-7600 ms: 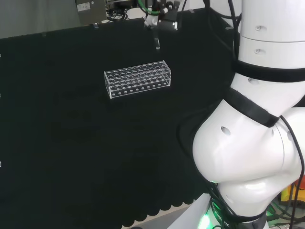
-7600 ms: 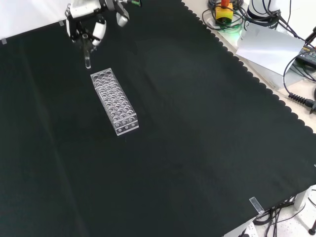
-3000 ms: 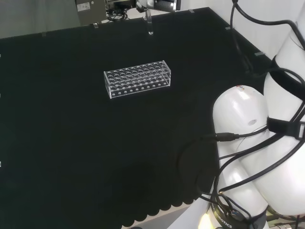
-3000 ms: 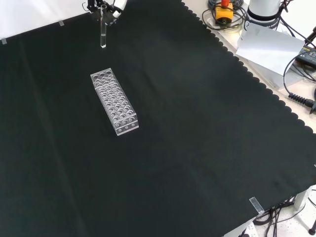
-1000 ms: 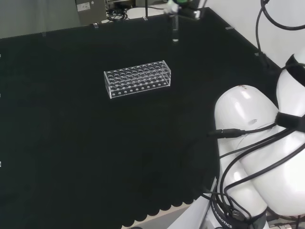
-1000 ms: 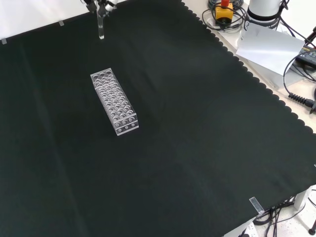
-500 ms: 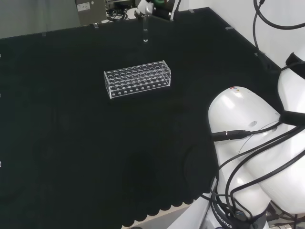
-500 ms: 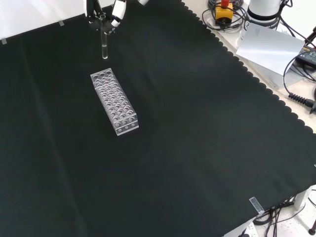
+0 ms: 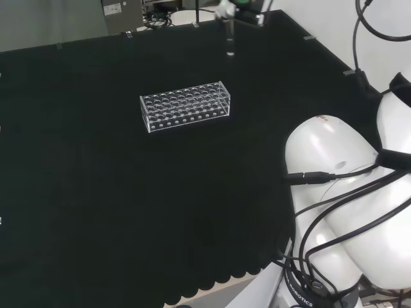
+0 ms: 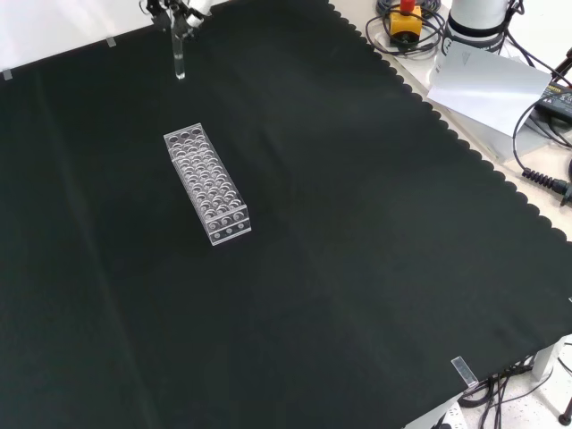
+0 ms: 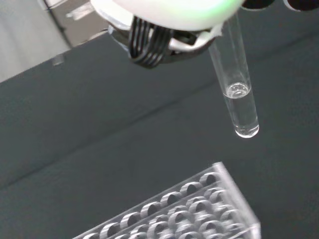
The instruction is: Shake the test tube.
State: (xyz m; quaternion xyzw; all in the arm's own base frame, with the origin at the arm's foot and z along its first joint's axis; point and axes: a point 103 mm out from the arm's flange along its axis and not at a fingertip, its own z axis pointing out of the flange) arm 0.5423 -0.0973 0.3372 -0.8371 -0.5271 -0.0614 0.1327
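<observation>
A test tube (image 9: 230,40) hangs (upright) beyond the clear rack (image 9: 185,106).

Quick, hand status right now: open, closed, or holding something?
Hand: shut on the test tube, held clear above the rack, with a little clear liquid at the tube's bottom.

The test tube (image 11: 238,94) is clear, smooth glass or plastic, which of the two I cannot tell, with a glossy glint at its rounded bottom and a little clear liquid inside. The rack (image 9: 185,106) is transparent plastic, its edges catching the light, its round holes shining. The cloth (image 10: 357,250) over the bench is black and matt, with a scalloped edge. The hand (image 11: 169,15) has a smooth, glossy white shell and black ribbed parts. The arm's links (image 9: 347,192) are glossy white, with black cables across them.
</observation>
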